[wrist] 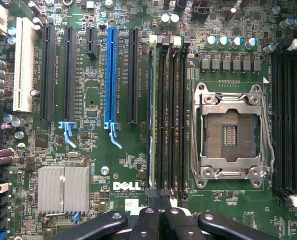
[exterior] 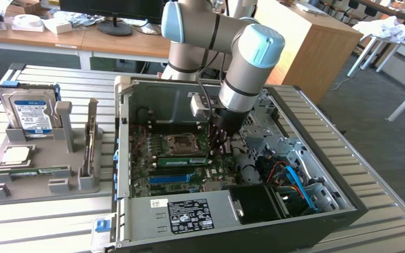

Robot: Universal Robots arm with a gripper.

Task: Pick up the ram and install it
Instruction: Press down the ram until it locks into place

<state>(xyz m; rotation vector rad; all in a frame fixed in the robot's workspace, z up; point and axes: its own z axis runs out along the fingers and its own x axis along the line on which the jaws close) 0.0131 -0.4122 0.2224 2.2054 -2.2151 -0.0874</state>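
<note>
A green ram stick [exterior: 181, 161] stands on edge in a memory slot of the motherboard, inside the open computer case [exterior: 188, 213]. In the wrist view I see this ram [wrist: 152, 115] edge-on in the slot nearest the blue card slot [wrist: 110, 75]. My gripper [exterior: 220, 143] reaches down into the case at one end of that stick. Its black fingertips [wrist: 159, 196] are shut together over the end of the memory slots, with nothing seen between them. I cannot tell whether they touch the stick. Another green stick [exterior: 30, 171] lies in the grey holder outside the case.
The empty processor socket [wrist: 231, 132] sits beside the memory slots, with more empty slots [wrist: 288, 115] past it. The grey holder [exterior: 83, 182] on the exterior view's left also carries a blue-labelled hard drive [exterior: 30, 113] and a square silver chip [exterior: 16, 154]. Cables fill the case's other end [exterior: 290, 179].
</note>
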